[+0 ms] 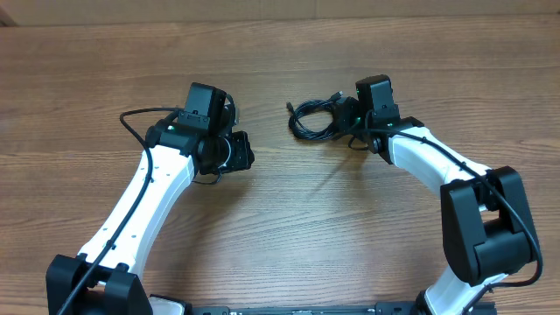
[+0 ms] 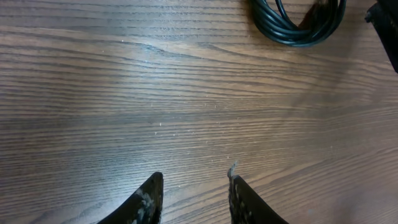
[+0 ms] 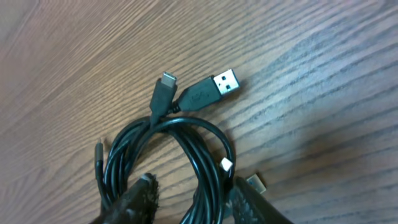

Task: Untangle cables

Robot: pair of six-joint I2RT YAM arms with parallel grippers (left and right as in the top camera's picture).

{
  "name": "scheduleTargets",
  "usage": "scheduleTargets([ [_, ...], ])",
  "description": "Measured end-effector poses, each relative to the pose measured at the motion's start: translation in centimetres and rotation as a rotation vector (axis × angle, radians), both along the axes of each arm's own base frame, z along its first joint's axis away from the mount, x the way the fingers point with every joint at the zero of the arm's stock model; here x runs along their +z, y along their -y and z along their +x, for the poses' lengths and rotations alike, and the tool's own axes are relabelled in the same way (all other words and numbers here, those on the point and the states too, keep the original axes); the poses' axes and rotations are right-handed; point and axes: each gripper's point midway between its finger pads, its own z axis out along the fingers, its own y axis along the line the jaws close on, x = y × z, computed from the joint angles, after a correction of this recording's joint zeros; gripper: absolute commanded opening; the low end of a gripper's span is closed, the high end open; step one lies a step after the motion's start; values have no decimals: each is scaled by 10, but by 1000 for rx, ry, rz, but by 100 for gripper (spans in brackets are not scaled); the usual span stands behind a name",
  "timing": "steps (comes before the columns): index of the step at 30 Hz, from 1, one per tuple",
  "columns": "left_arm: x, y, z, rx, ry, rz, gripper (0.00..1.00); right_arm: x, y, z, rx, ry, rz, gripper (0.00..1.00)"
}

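Note:
The cables lie as one coiled black bundle on the wooden table, right of centre. In the right wrist view the cables show a USB plug and a smaller plug pointing away from the coil. My right gripper is down over the near side of the coil. Its jaws straddle several strands, with bare wood showing between one finger and the strands. My left gripper hovers open over bare table with nothing between its fingers. The cables lie well ahead of it. In the overhead view the left gripper sits left of the bundle.
A silver-tipped plug lies just outside my right gripper's right finger. The white right arm stretches from the bundle toward the table's front right. The left arm runs to the front left.

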Motion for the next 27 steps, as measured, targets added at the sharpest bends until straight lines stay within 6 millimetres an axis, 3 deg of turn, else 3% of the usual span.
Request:
scheduleTargets([
  [12,0,0,0,0,0,0,35,-35,-1,5,-3,-31,-10,26],
  [20,0,0,0,0,0,0,34,-36,-4,5,10,-32,-5,5],
  [27,0,0,0,2,0,2,31,-37,-15,-3,55,-65,49,4],
])
